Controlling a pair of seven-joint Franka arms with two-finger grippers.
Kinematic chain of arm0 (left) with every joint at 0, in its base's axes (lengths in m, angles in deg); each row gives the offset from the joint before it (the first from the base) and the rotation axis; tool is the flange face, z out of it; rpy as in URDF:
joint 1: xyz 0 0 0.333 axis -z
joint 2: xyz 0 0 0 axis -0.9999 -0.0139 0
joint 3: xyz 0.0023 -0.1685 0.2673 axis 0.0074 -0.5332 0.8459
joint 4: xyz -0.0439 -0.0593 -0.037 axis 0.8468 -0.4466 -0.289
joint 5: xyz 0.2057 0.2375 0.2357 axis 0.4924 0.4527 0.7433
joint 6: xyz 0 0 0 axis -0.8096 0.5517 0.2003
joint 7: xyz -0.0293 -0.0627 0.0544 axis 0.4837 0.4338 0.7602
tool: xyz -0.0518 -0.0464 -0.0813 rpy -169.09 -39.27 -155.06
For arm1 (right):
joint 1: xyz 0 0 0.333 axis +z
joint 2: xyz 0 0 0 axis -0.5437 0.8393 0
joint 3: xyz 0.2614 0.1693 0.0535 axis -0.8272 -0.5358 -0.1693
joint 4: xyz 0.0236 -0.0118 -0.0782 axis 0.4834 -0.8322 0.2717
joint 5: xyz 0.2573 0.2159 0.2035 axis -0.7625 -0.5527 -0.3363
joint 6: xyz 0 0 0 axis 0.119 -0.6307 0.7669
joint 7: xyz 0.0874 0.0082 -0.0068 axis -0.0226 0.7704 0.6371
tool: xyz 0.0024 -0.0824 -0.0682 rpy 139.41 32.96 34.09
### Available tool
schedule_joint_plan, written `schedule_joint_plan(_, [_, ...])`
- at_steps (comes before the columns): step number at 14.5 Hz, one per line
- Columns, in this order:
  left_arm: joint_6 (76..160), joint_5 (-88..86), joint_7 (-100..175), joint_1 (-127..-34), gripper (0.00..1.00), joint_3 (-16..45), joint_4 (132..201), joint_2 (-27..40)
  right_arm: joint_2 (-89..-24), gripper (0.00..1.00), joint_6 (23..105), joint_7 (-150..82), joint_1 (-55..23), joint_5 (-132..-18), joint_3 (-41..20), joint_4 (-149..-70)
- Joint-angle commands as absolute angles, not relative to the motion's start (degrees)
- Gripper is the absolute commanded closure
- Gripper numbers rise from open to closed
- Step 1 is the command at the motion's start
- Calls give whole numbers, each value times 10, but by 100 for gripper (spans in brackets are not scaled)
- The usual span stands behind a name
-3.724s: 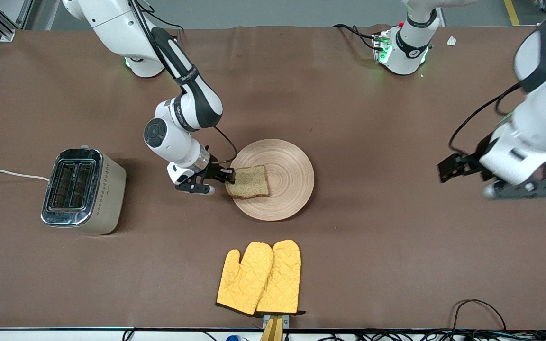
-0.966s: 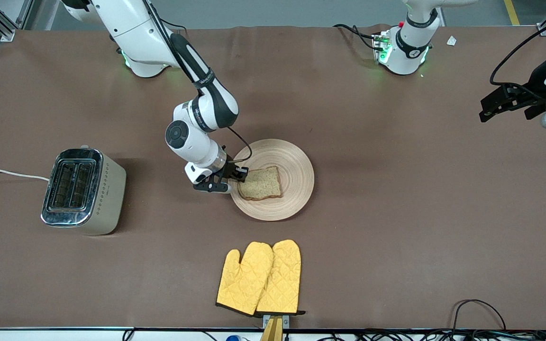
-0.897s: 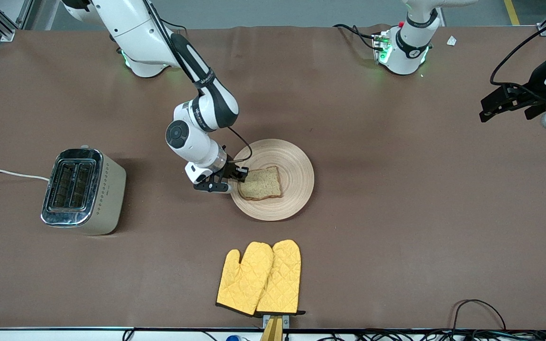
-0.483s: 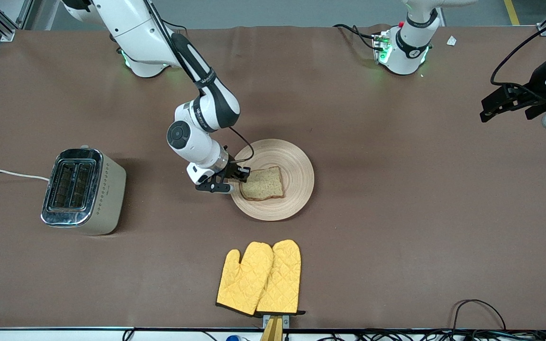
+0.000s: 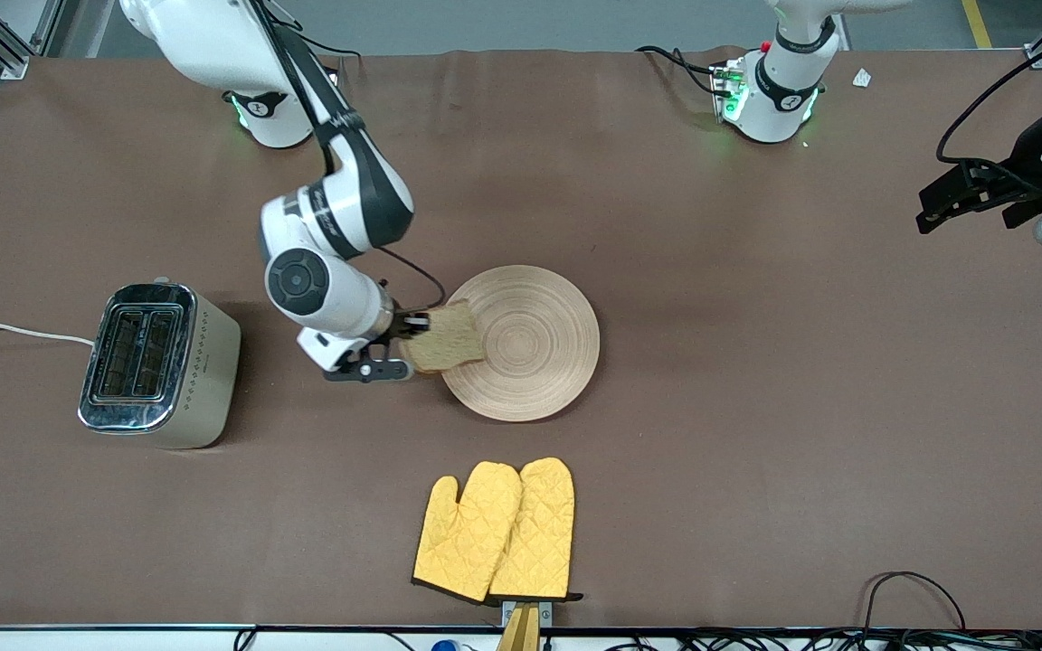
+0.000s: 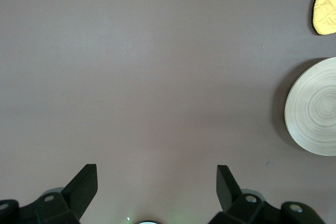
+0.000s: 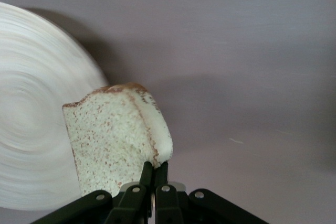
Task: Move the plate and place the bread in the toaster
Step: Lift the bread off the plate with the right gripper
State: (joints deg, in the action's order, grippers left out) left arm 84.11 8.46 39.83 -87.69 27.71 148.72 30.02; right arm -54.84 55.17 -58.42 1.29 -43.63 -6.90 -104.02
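My right gripper (image 5: pixel 405 337) (image 7: pixel 154 167) is shut on the edge of the bread (image 5: pixel 445 340) (image 7: pixel 113 137), a speckled brown slice lifted and tilted over the plate's rim toward the right arm's end. The round light-tan wooden plate (image 5: pixel 535 344) (image 7: pixel 29 145) (image 6: pixel 314 109) lies bare mid-table. The chrome-topped toaster (image 5: pixel 157 363) stands at the right arm's end, its two slots facing up. My left gripper (image 5: pixel 969 201) (image 6: pixel 156 184) hangs open and empty over bare table at the left arm's end, where that arm waits.
A pair of yellow oven mitts (image 5: pixel 496 532) (image 6: pixel 325 4) lies nearer to the front camera than the plate. The toaster's white cord (image 5: pixel 14 332) runs off the table's end. Cables (image 5: pixel 914 588) lie at the front edge.
My right gripper has lifted the bread off the plate and carried it toward the toaster's end, tilting it up. The plate now lies bare. The left arm has risen and drawn back.
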Motion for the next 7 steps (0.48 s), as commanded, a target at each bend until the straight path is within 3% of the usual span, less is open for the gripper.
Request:
schedule_joint_plan(1, [834, 86, 392, -877, 0, 278, 1486, 304, -556, 100, 384, -601, 14, -297, -68, -953])
schedule_joint_plan(4, [834, 86, 392, -877, 0, 278, 1486, 304, -556, 99, 263, -596, 14, -171, -67, -886])
schedule_joint_plan(7, [834, 85, 395, -876, 0, 277, 1486, 304, -553, 100, 230, -608, 18, -21, -68, -888])
